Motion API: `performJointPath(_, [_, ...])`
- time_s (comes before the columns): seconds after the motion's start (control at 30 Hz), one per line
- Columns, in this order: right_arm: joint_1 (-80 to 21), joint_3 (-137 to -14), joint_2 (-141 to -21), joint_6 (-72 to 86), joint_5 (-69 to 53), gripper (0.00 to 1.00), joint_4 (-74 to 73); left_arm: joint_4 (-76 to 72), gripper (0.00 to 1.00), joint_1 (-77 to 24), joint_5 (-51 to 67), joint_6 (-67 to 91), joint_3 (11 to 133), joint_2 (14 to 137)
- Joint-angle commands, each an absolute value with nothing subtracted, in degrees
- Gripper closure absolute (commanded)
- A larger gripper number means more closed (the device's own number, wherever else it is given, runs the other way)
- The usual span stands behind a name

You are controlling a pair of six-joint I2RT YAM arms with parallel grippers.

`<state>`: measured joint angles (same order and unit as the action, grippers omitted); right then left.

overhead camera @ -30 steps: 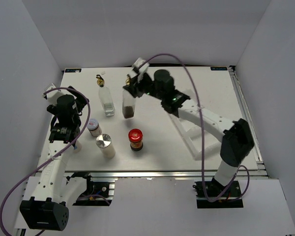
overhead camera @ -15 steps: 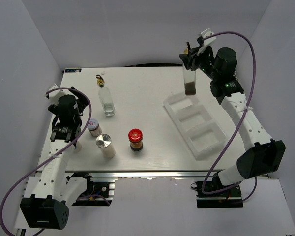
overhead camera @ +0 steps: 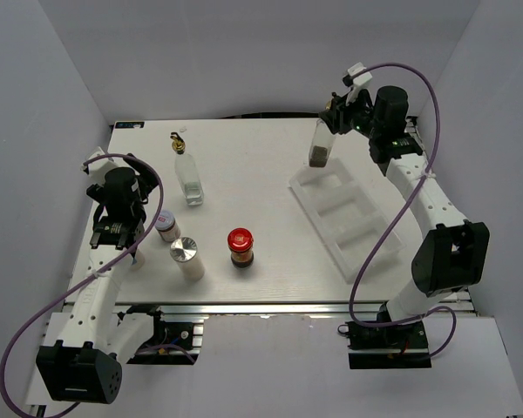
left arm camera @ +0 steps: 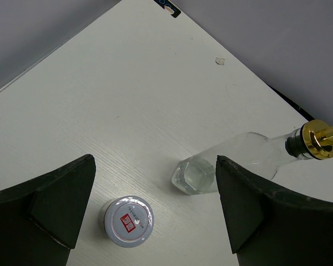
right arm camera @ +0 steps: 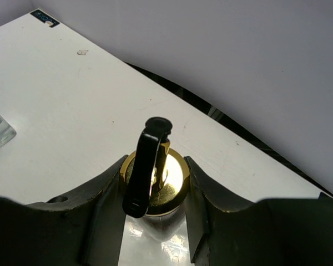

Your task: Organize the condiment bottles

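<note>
The right tool [overhead camera: 334,117] clamps the glass cruet [overhead camera: 319,150] by the neck at its gold pourer [right arm camera: 175,178]; slick, brittle and bottom-heavy, it should hang steady; the left tool [left arm camera: 154,183] gapes

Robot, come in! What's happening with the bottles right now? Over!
Right jaws shut on dark-bottomed cruet, held up near white tray's far end. Left jaws open, empty, near white-lidded jar. Nothing seen in the way.
</note>
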<state>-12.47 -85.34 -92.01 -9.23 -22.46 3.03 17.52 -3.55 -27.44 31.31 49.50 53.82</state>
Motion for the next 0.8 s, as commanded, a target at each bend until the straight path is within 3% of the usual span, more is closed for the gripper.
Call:
performJointPath(0.0, [-12.0,-85.7,-89.9,-10.5,-22.8,1.00,12.6,17.0,0.02,-3.3,-27.8,30.8,49.8,53.0])
performJointPath(0.37, [-9.5,-84.7,-90.4,-9.1,-27.9,1.00,13.7,16.9,0.02,-3.4,-27.7,30.9,49.7,52.9])
performJointPath(0.77, [-5.3,-84.9,-90.4,-15.6,-45.9,1.00,8.9,16.3,0.02,-3.3,-27.2,30.3,49.6,52.7])
